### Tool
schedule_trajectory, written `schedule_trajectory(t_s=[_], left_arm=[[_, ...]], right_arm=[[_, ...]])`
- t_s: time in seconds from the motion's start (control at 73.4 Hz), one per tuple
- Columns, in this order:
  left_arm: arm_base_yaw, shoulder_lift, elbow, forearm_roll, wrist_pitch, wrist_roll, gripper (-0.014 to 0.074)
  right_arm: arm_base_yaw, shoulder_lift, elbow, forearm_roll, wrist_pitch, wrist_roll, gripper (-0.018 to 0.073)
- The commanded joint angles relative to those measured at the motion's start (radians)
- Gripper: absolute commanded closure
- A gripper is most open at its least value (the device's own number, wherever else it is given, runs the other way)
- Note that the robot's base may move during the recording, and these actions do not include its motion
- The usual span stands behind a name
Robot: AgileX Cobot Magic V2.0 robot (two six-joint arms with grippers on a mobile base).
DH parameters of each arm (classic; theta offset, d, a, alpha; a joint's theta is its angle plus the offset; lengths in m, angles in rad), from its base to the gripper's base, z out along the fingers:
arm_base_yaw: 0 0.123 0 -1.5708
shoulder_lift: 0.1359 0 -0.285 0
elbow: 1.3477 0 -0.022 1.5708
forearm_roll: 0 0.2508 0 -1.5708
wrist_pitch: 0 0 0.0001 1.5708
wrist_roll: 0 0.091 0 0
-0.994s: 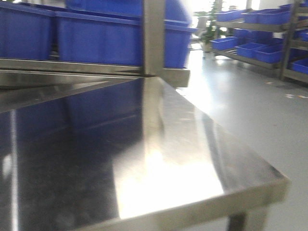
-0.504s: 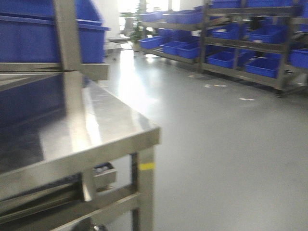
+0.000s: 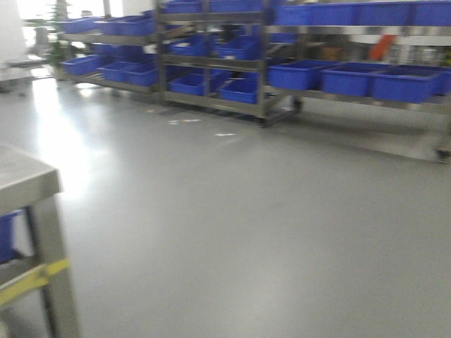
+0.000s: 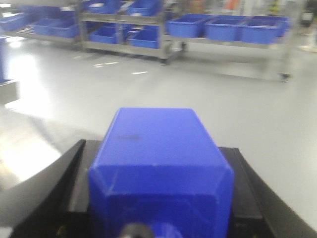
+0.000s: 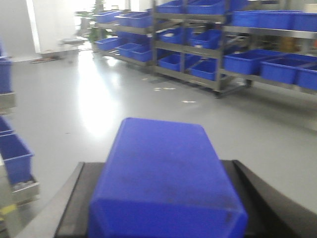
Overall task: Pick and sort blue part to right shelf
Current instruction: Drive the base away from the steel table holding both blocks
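Across the floor stands the shelf [image 3: 366,98]. Left gripper [image 4: 156,148] and right gripper [image 5: 159,166] each pinch a blue part [image 4: 158,173] [image 5: 166,183] (carrying step, likely); driving closer comes next.

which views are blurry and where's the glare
Front view: smeared all over, racks soft, window glare washing out the floor at left. Left wrist view: blue block by the lens soft-edged, bins behind hazy, glare on the floor at left. Right wrist view: its blue block equally soft, bright floor glare mid-left.
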Motion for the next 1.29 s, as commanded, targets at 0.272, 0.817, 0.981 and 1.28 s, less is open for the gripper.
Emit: schedule_trajectory(t_s=[0.272,0.817,0.981,1.28], left_arm=[[-0.005,0.023,-0.029,-0.004,-0.101,0.005,0.0389],[-0.005,0.023,-0.029,-0.004,-0.101,0.005,0.0389],[-0.005,0.023,-0.029,-0.004,-0.101,0.005,0.0389],[-0.005,0.023,-0.029,-0.004,-0.101,0.005,0.0389]], right_arm=[[-0.002,0.024,-0.028,-0.015,-0.096,-0.003,0.033],[-0.002,0.024,-0.028,-0.015,-0.096,-0.003,0.033],[-0.002,0.025,-0.028,-0.015,-0.096,-0.003,0.033],[-0.002,0.024,-0.028,-0.015,-0.096,-0.003,0.033]])
